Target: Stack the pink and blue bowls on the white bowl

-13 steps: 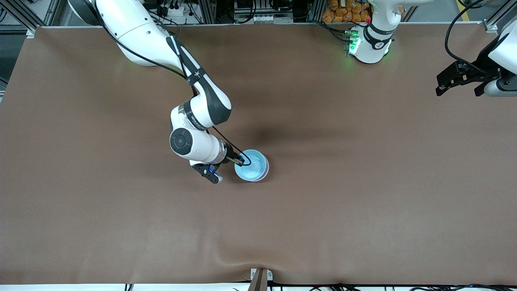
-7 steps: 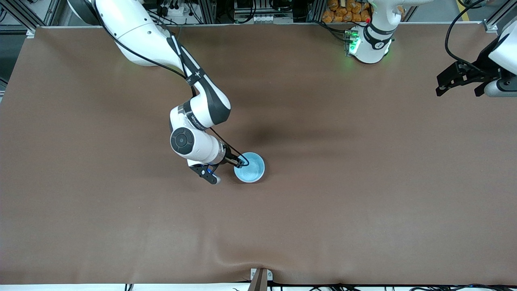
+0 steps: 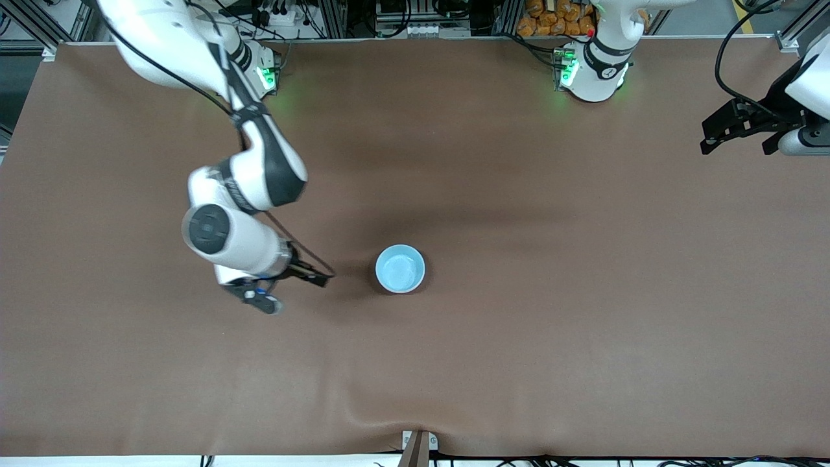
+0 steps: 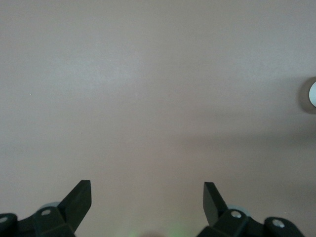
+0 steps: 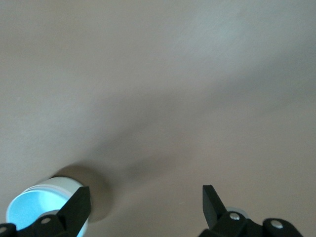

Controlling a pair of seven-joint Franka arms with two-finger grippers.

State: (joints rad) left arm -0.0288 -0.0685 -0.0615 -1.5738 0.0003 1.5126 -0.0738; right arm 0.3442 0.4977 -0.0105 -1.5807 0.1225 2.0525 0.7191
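Note:
The light blue bowl (image 3: 400, 268) stands upright near the middle of the brown table (image 3: 551, 292). In the right wrist view it (image 5: 32, 207) shows a pale outer wall below its blue inside. I cannot tell the pink and white bowls apart from it; neither shows on its own. My right gripper (image 3: 311, 287) is open and empty, beside the bowl toward the right arm's end, apart from it; the right wrist view (image 5: 145, 190) shows it too. My left gripper (image 3: 736, 143) is open and empty and waits over the left arm's end of the table, also in the left wrist view (image 4: 146, 186).
The table cloth has a ridge at the front edge (image 3: 389, 421). A small bracket (image 3: 418, 444) sits at that edge. In the left wrist view a pale round thing (image 4: 312, 94) shows at the picture's edge.
My right gripper let go of the blue bowl's rim and drew away toward the right arm's end of the table. The bowl stayed in place. The left arm has not moved.

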